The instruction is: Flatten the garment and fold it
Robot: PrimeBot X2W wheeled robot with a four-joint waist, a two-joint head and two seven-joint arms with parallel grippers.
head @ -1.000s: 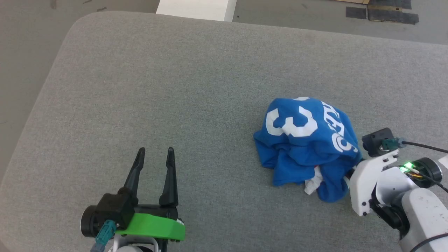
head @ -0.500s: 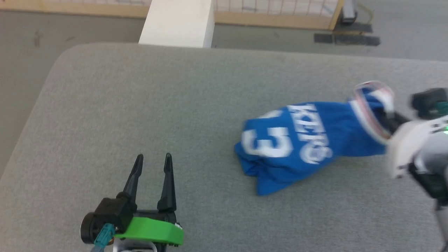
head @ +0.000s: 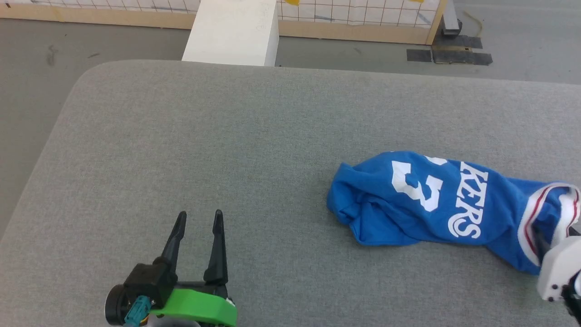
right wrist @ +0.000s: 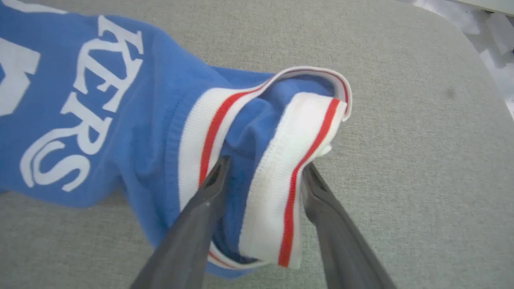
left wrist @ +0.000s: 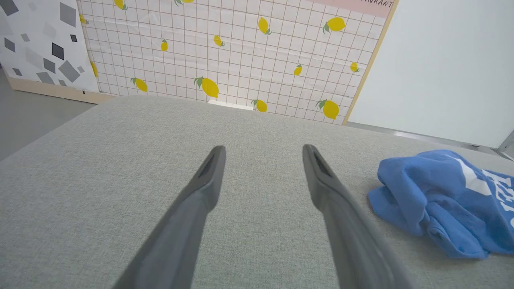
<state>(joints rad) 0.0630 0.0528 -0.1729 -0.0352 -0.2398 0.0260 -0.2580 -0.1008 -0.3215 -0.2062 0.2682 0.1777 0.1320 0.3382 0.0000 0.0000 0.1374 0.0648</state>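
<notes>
— What's nearest the lens?
— The left pincer [head: 200, 213], lower left of the head view, spread wide above the grey surface [head: 227, 136]. The right pincer [right wrist: 266, 162], fingers also parted, straddles the red-and-white striped trim [right wrist: 289, 160].
— And the jersey [head: 431, 204]?
— Bunched at centre right on the surface, white numeral and lettering up. A lemon-print panel [left wrist: 225, 52] stands beyond.

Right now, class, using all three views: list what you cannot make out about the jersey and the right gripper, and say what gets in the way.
- Garment sleeves and outline: head view, bunched folds hide them.
- Start of the lettering and the number's first digit: head view, mostly tucked under a crease.
- Garment's far end: left wrist view, cut off by the right edge.
- Right gripper: in the head view the corner cuts off its body and the striped trim covers its fingertips.
</notes>
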